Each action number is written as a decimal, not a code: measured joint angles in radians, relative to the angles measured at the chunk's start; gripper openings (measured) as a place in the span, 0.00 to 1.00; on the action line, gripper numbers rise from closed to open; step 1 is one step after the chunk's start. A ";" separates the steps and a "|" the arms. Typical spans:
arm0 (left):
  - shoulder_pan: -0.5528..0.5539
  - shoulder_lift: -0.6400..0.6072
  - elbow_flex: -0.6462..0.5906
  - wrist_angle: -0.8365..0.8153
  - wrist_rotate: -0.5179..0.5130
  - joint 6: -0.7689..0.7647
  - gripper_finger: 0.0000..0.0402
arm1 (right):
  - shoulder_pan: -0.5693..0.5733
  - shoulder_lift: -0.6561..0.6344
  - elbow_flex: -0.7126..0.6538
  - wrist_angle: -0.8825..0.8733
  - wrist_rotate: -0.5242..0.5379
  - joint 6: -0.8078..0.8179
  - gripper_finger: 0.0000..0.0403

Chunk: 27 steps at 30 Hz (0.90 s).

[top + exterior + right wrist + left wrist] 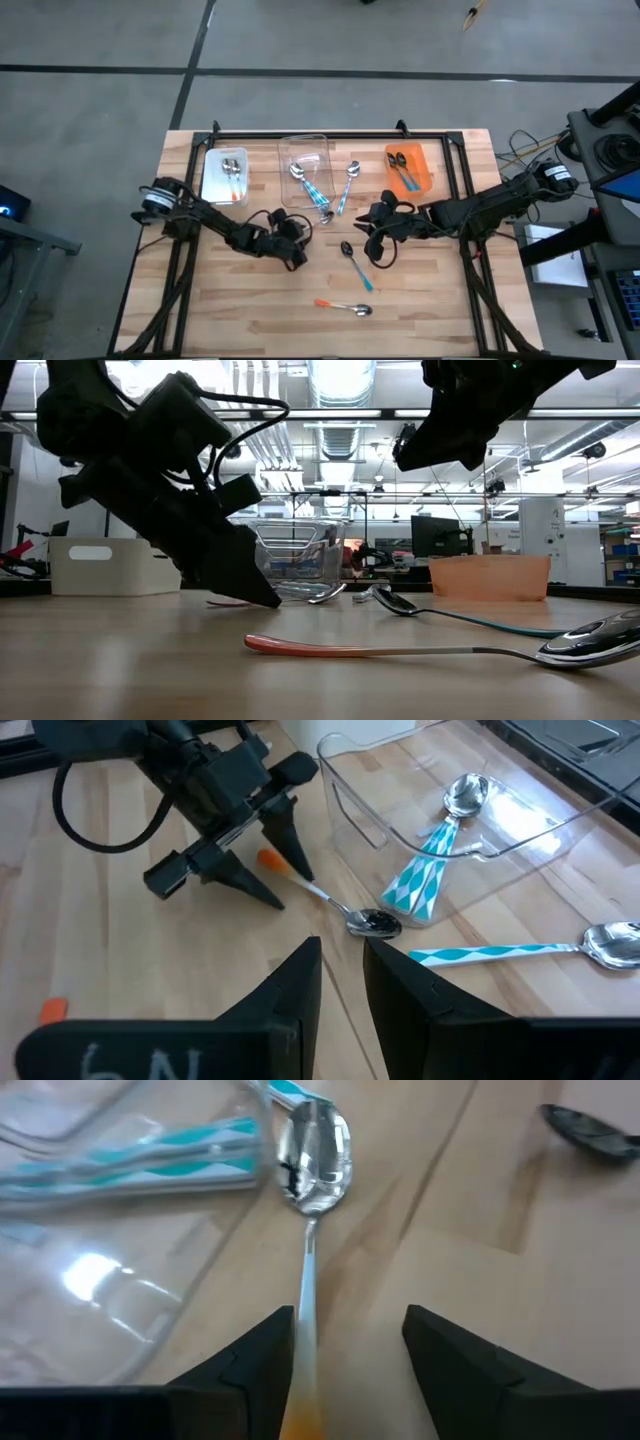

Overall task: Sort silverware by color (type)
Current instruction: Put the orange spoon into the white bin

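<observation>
My left gripper (303,232) stands open, low over the table, just near of the clear bin (306,165). A silver spoon with an orange handle (330,898) lies flat on the wood. Its handle passes between the open fingers and its bowl (315,1155) lies beside the bin's wall. My right gripper (340,955) hovers well above the table to the right of this spoon, with a narrow gap between its fingers and nothing in it. Loose on the table are a teal-patterned spoon (347,185), a dark-bowled spoon (355,262) and an orange-handled spoon (345,306). My left gripper stands astride the spoon's thin handle (305,1295), its fingers slanting down from the table's left and lying along the handle. The handle runs right beside the inner edge of one finger (262,1355); I cannot tell whether they touch. The spoon rests flat on the table.
A white bin (224,175) at the far left holds orange-handled spoons. The clear bin holds two teal-patterned spoons (430,860). An orange bin (408,168) at the far right holds dark spoons. Bare wood lies along the near edge and at the near left.
</observation>
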 joint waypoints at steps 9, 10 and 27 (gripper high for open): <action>-0.008 -0.037 -0.003 -0.004 0.110 0.007 0.40 | 0.000 0.000 0.000 0.000 0.000 0.000 0.17; -0.009 -0.041 -0.003 -0.005 0.108 0.009 0.40 | 0.000 0.000 0.000 0.000 0.000 0.000 0.17; 0.009 0.062 0.021 0.192 -0.020 -0.006 0.40 | 0.000 0.000 0.000 0.000 0.000 0.000 0.17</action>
